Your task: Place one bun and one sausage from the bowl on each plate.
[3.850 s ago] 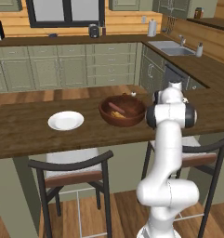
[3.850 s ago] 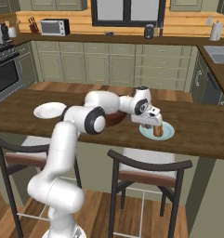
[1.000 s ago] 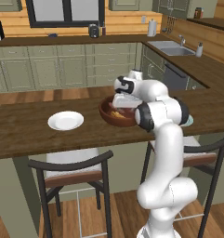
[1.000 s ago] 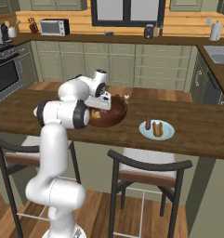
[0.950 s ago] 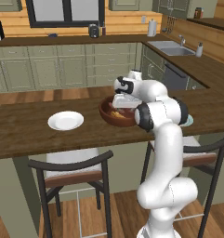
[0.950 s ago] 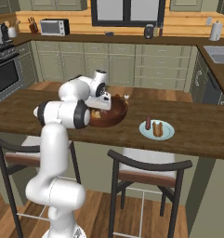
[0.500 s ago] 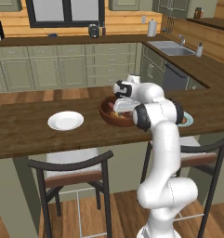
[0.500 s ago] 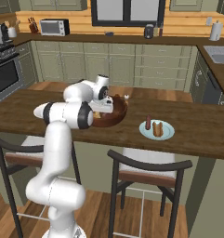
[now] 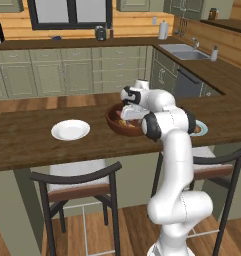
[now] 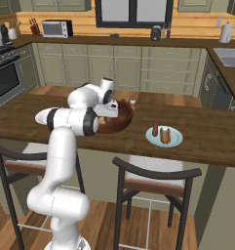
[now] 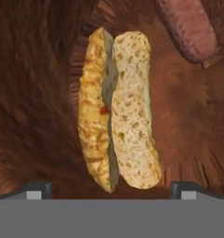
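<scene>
The dark wooden bowl (image 9: 115,121) (image 10: 123,118) stands mid-counter. My gripper (image 9: 126,115) (image 10: 109,113) reaches down into it, jaws open. In the hand view a split bun (image 11: 118,111) lies on the bowl's floor (image 11: 39,93), lengthwise between my two fingertips (image 11: 37,190), and my gripper (image 11: 111,189) is empty just above it. A sausage (image 11: 185,28) lies beyond the bun at the upper right. The blue-green-rimmed plate (image 10: 151,138) (image 9: 202,130) holds a bun (image 10: 165,135) and a sausage (image 10: 155,128). The white plate (image 9: 70,130) sits bare to the bowl's left.
Two dark stools (image 9: 77,186) (image 10: 155,183) stand tucked under the counter's near edge. My own white arm (image 9: 169,150) rises in front of the counter and covers part of the rimmed plate in the left base view. Cabinets and a sink (image 9: 184,50) line the far walls.
The arm has swung from over the rimmed plate back to the bowl. Over the last second the open hand has sunk lower into the bowl, down onto the bun.
</scene>
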You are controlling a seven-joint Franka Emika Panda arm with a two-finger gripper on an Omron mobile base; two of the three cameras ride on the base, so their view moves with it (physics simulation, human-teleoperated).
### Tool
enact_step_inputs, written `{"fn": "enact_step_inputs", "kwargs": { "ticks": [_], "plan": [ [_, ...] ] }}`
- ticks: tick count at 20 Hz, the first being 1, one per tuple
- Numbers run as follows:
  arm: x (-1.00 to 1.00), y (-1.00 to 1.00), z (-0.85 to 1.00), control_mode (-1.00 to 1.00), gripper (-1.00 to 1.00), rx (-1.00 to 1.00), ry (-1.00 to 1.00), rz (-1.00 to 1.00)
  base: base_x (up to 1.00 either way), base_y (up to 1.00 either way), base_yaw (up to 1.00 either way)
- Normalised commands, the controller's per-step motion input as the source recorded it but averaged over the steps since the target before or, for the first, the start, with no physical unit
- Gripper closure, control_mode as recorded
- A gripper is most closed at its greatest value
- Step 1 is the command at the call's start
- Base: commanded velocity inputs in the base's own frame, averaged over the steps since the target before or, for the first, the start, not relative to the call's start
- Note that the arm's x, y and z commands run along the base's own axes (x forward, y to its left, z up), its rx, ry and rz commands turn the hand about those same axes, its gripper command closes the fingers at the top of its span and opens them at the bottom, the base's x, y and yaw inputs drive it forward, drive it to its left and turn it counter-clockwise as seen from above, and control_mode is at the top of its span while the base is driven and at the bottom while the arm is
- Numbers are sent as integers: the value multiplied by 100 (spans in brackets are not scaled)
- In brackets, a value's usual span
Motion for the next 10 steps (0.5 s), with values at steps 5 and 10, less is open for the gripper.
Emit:
{"fn": "enact_step_inputs", "kwargs": {
  "ticks": [5, 10],
  "plan": [
    [32, 2, -17, -100, -100, 1, -4, -12, 0, 0, 0],
    [1, 0, -39, -100, -100, 0, -3, -13, 0, 0, 0]
  ]
}}
